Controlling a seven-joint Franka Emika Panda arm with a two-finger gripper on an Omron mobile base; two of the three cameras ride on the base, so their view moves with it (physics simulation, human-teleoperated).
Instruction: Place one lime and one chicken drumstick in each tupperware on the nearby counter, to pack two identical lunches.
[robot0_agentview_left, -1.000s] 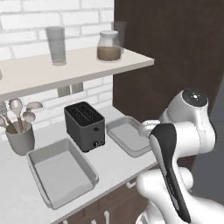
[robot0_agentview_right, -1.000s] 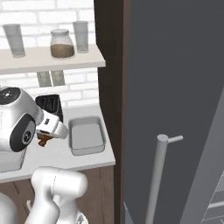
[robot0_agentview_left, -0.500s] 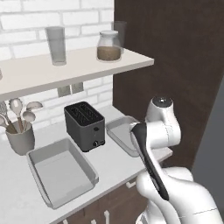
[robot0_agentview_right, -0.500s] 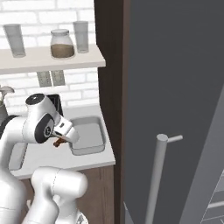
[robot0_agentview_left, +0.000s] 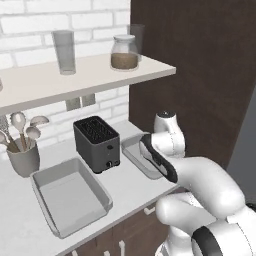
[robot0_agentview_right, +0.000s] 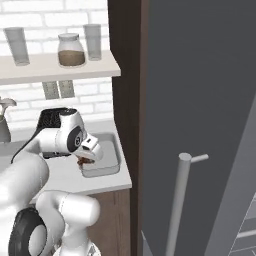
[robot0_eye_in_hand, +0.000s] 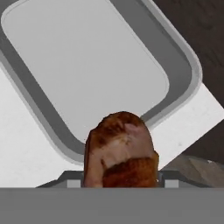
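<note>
The fingers (robot0_agentview_right: 86, 161) are closed on a chicken drumstick (robot0_eye_in_hand: 121, 151), a browned, crusty lump with a paler patch near its top, held just over the near rim of the right tupperware (robot0_eye_in_hand: 186, 65). Left to right along the bench (robot0_agentview_left: 131, 186): a grey utensil cup (robot0_agentview_left: 22, 160), the left tupperware (robot0_agentview_left: 70, 195), shallow and pale grey with rounded corners, a black toaster (robot0_agentview_left: 97, 143), then the right tupperware (robot0_agentview_left: 131, 151) beside the dark cabinet wall (robot0_agentview_left: 200, 75). Both trays look bare inside. Compared with a second ago, the arm has swung forward and down, bringing the drumstick from in front of the toaster to the right tray's edge.
</note>
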